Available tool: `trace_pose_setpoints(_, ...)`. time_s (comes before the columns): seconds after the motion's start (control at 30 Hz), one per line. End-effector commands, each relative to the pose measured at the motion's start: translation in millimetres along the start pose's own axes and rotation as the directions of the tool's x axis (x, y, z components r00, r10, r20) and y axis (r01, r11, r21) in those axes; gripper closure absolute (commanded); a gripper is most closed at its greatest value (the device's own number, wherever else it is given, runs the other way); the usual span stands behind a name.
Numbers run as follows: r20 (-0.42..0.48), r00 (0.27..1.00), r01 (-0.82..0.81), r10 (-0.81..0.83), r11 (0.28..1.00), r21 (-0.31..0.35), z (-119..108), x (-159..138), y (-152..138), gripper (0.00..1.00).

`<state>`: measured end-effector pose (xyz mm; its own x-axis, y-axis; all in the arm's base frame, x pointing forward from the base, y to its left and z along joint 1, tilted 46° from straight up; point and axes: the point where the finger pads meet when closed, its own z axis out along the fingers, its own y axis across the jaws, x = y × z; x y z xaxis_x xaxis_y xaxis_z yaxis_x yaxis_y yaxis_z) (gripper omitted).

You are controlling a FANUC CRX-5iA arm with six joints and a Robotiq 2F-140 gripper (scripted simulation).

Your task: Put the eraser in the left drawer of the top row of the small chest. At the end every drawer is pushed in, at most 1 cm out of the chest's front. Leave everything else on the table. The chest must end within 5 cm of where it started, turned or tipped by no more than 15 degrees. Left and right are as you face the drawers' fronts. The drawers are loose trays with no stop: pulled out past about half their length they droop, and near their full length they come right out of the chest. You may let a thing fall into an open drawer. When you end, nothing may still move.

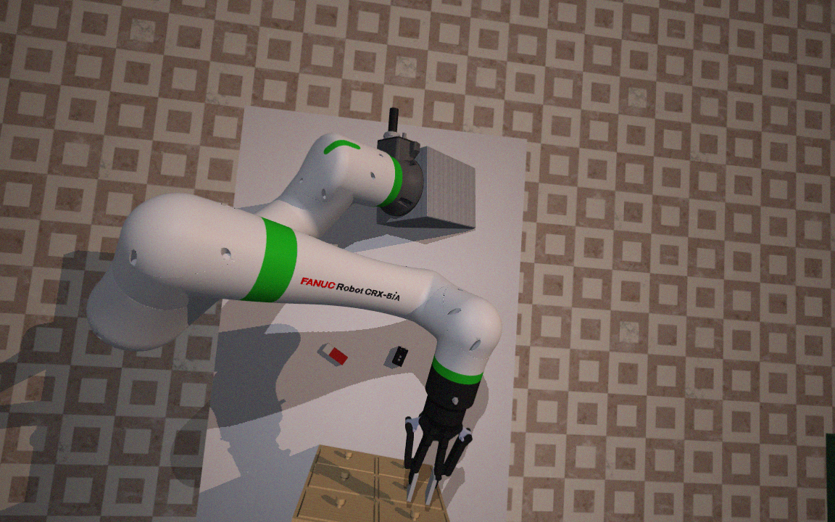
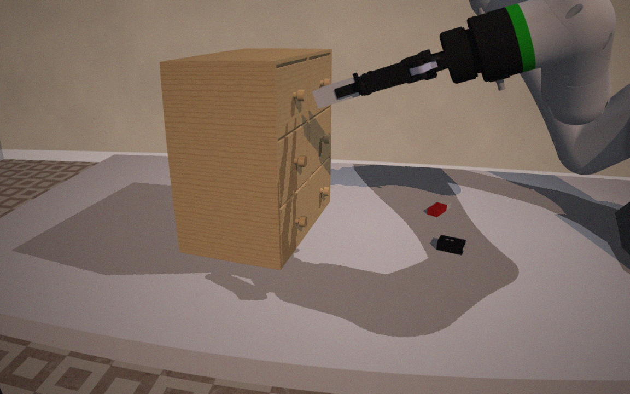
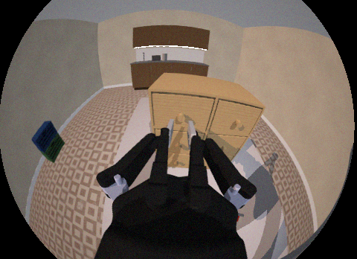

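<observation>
The wooden chest stands on the table with its drawers all looking pushed in; it also shows in the overhead view and in the wrist view. My gripper reaches level toward the top row. In the wrist view its fingers stand narrowly apart with the knob of the top left drawer showing between the tips. I cannot tell whether they touch the knob. The fingers hold nothing. The red and white eraser lies on the table away from the chest, and also shows in the overhead view.
A small black block lies near the eraser, closer to the table's front; it shows in the overhead view too. The robot's grey base box stands at the far end of the table. The arm reaches past both small objects.
</observation>
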<state>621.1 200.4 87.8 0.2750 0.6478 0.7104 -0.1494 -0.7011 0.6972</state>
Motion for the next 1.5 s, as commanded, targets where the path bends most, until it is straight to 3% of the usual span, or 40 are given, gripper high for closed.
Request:
trace_pose_setpoints(0.0,0.000,1.000,0.000,0.000,1.000,0.000,0.6,0.5,-0.1,0.80)
trace_pose_setpoints(0.8,0.000,1.000,0.000,0.000,1.000,0.000,30.0,11.2,-0.1,0.80)
trace_pose_setpoints(1.47,0.000,1.000,0.000,0.000,1.000,0.000,31.8,11.8,-0.1,0.80)
